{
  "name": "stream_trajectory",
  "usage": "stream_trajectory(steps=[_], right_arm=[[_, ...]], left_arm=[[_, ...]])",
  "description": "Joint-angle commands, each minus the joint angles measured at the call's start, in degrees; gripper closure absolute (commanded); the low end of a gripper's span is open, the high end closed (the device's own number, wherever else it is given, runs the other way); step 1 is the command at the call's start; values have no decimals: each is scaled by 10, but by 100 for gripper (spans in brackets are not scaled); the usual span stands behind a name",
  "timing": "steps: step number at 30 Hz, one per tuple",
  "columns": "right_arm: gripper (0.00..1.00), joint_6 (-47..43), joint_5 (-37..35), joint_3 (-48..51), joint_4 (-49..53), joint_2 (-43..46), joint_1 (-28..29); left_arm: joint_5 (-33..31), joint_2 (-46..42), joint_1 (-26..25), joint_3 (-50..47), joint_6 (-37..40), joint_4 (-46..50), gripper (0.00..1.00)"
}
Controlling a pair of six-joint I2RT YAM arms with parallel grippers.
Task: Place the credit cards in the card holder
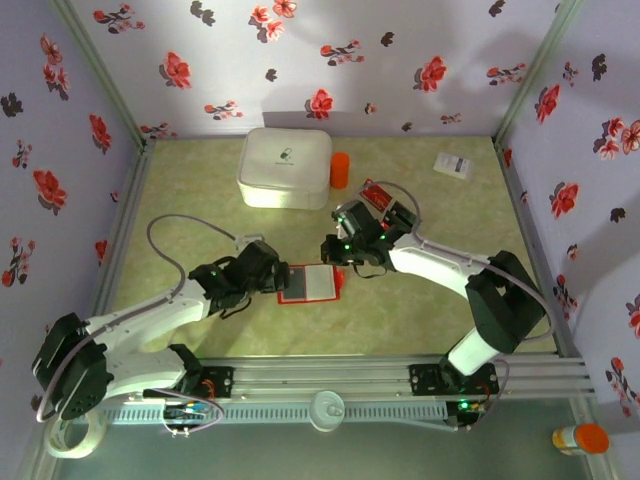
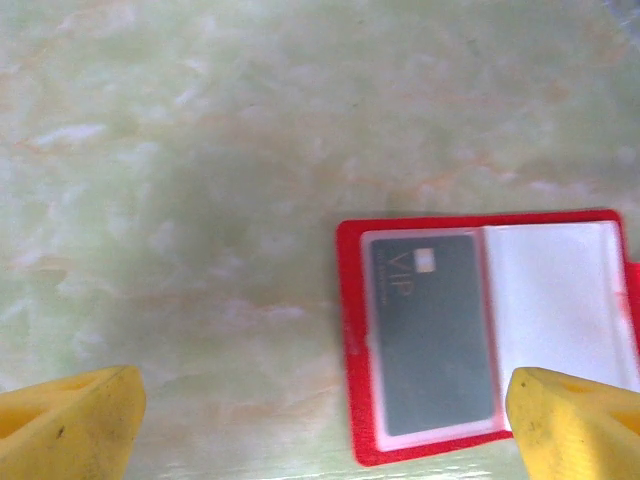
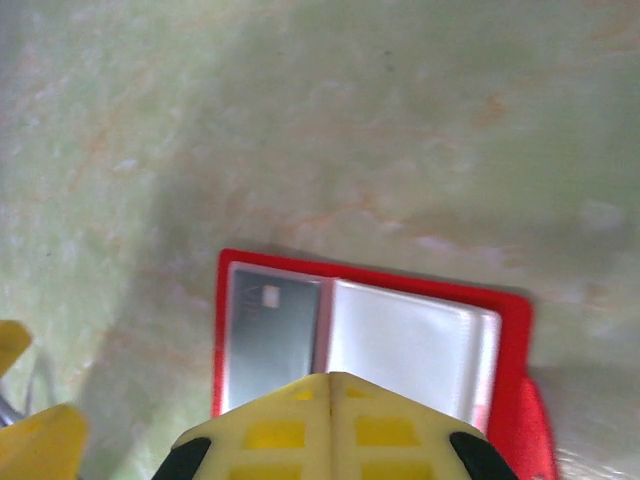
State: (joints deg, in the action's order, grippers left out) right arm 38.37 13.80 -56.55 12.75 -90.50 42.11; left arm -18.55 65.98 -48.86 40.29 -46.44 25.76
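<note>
Your card holder lies open mid-table, a grey card in one pocket. Your left gripper is spread wide and empty beside it. Your right gripper is clenched over it.

The lower edge of the red wallet is covered by the closed yellow fingers at the bottom of the right wrist view. In the left wrist view its lower right corner is hidden by a yellow finger. Overhead, the print on the small white box at upper right cannot be read.
</note>
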Motion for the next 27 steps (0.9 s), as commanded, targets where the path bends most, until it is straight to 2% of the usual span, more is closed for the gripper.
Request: stream_trajectory(steps=[1,14,27], right_arm=[[96,-24,-5,6,22,-8,-9],[99,-32,24,-18,10,-97,-9],[100,-31,33,-11,3,-132,-9]], left_arm=[[32,15,-3,21,-4,-15,7],[39,134,-60,42,-27,-85,7],[41,196,-71,39,-29,-111,7]])
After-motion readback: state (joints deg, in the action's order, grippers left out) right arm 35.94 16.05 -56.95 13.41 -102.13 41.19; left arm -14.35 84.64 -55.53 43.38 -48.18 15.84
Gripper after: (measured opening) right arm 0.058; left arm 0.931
